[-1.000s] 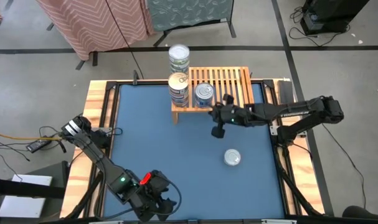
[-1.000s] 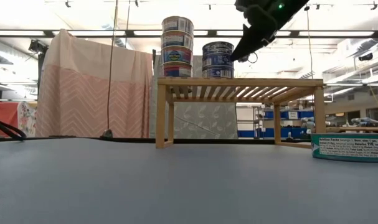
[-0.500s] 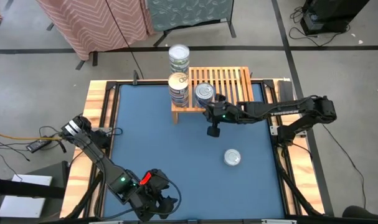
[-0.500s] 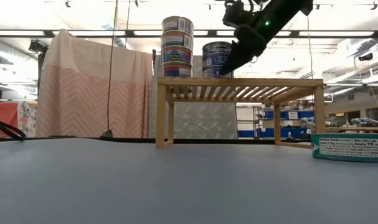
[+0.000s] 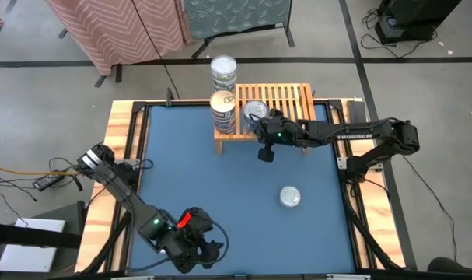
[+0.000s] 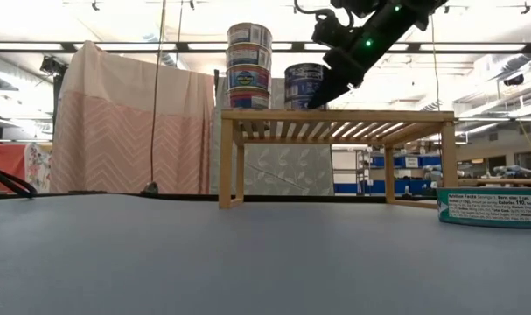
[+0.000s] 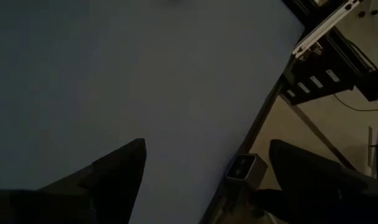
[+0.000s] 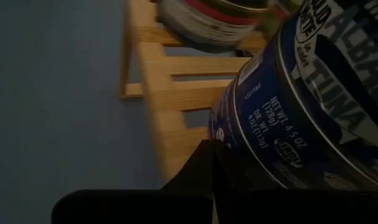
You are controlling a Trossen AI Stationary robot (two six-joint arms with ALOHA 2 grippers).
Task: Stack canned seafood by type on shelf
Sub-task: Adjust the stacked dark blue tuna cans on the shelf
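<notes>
Spanning most of the high view, the blue-topped desk (image 5: 204, 179) carries the wooden shelf (image 5: 286, 101) at its far edge, set there so both arms can reach it. The slatted rack stands on short legs, its top level, which suits stacking. On its left end stands a taller stack of tins (image 6: 248, 66) with red-and-blue labels; a second, lower stack of blue tuna tins (image 6: 302, 86) sits just beside it, apparently grouped by type. A separate column of tins (image 5: 223, 72) stands behind the taller stack, on the shelf. One teal-labelled tin (image 6: 491, 208) lies alone on the desk, well apart from the shelf, judged still to be sorted.

The right claw (image 5: 265, 152) reaches in at the shelf's front edge, fingers pressed together and empty, its tip close against the blue tuna stack; whether it touches cannot be told. This posture is judged a nudge to square the stack, not a grasp.

The left claw (image 7: 201, 168) waits at the desk's near edge, spread wide, holding nothing.
</notes>
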